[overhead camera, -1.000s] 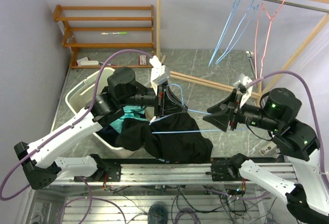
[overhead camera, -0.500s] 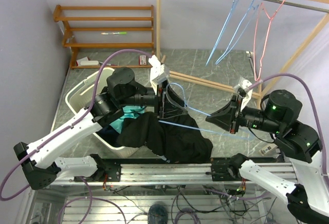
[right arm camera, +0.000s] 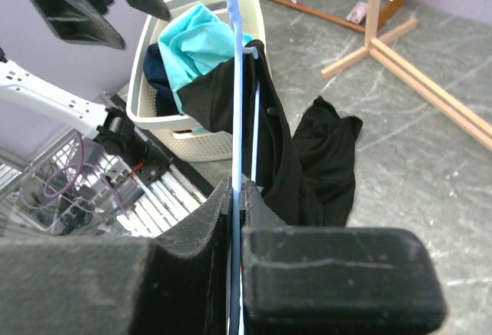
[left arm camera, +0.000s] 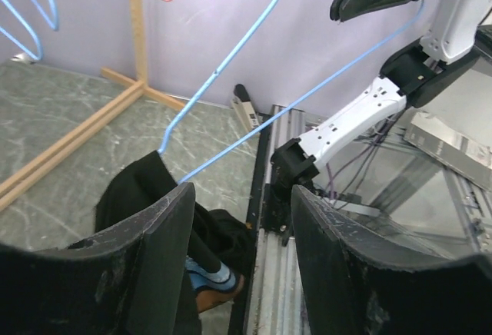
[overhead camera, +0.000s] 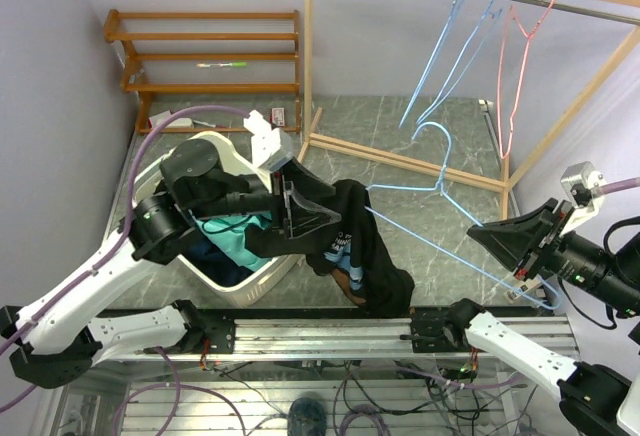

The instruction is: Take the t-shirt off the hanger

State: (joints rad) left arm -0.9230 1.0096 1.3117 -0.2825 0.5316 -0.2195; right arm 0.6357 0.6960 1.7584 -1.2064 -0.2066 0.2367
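While the right gripper [right arm camera: 235, 197] is clamped shut on the blue hanger [right arm camera: 237, 104] near the table's [overhead camera: 360, 121] right edge, the hanger's other end sits inside the black t-shirt [overhead camera: 375, 266]. The t-shirt drapes from the white laundry basket [overhead camera: 262, 278] down to the table's near edge. The left gripper [left arm camera: 240, 193] hovers over it, jaws apart. A wooden rack [overhead camera: 307, 56] behind carries spare hangers [overhead camera: 498, 76].
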